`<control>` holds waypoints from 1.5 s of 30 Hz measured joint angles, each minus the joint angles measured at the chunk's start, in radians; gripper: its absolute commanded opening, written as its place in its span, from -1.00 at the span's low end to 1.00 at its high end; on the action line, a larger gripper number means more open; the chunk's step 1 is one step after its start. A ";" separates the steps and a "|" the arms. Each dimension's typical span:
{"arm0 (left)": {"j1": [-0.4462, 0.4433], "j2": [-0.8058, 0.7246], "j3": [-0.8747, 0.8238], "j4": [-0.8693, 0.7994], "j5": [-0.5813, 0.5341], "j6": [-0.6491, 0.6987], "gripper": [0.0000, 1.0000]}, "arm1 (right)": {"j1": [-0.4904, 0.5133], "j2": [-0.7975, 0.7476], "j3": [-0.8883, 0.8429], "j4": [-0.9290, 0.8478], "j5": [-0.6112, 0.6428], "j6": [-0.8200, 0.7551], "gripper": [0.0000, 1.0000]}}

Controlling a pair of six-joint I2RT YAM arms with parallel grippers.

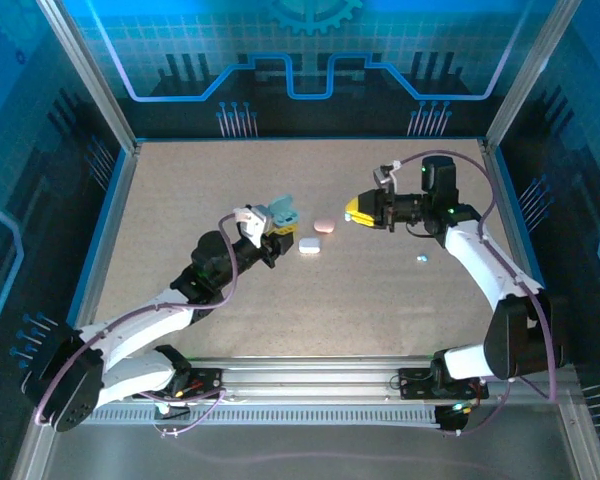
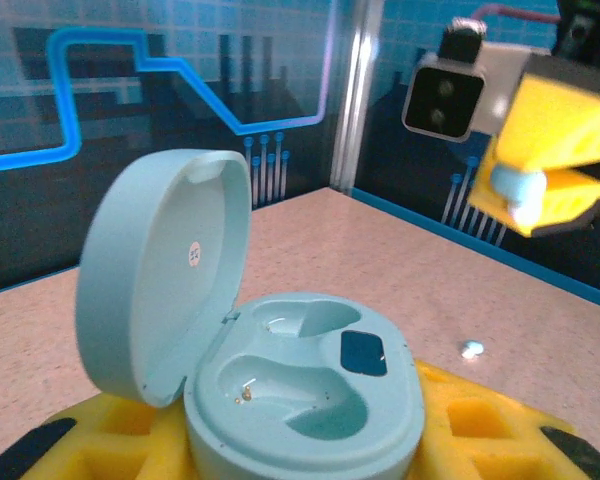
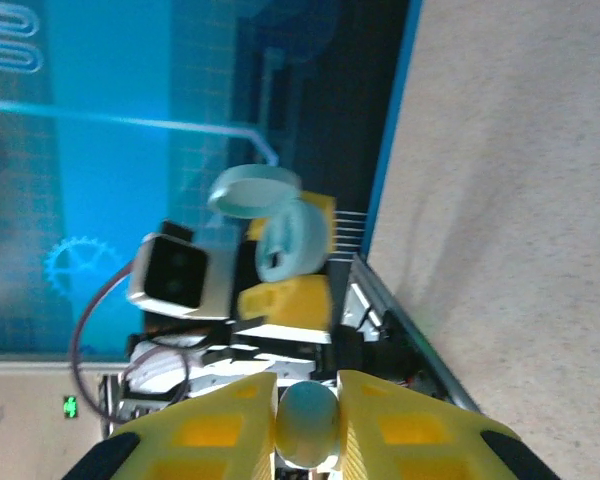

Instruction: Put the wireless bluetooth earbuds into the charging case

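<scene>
My left gripper (image 1: 277, 222) is shut on a light blue charging case (image 2: 305, 400), held above the table with its lid (image 2: 165, 270) swung open and both wells bare. My right gripper (image 1: 356, 210) hovers just right of it, shut on a light blue earbud (image 3: 308, 425) pinched between its yellow fingers (image 3: 215, 430). In the left wrist view that same earbud (image 2: 515, 190) shows in the right gripper's yellow tips, up and to the right of the case. Another light blue earbud (image 1: 421, 259) lies loose on the table, also seen as a small earbud (image 2: 471, 349) beyond the case.
A white case (image 1: 309, 245) and a pink case (image 1: 324, 225) lie shut on the table between the two grippers. Blue walls and metal posts (image 1: 497, 110) fence the beige table (image 1: 380, 300).
</scene>
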 measured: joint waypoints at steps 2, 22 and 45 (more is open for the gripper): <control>-0.002 0.025 0.004 0.022 0.032 0.000 -0.42 | 0.000 -0.014 0.010 0.029 -0.025 0.042 -0.54; -0.142 0.254 0.146 0.143 0.063 0.055 -0.42 | 0.005 -0.055 0.015 0.147 -0.012 0.231 -0.56; -0.196 0.396 0.260 0.213 0.039 0.056 -0.41 | 0.086 -0.124 0.105 -0.237 0.165 -0.126 -0.57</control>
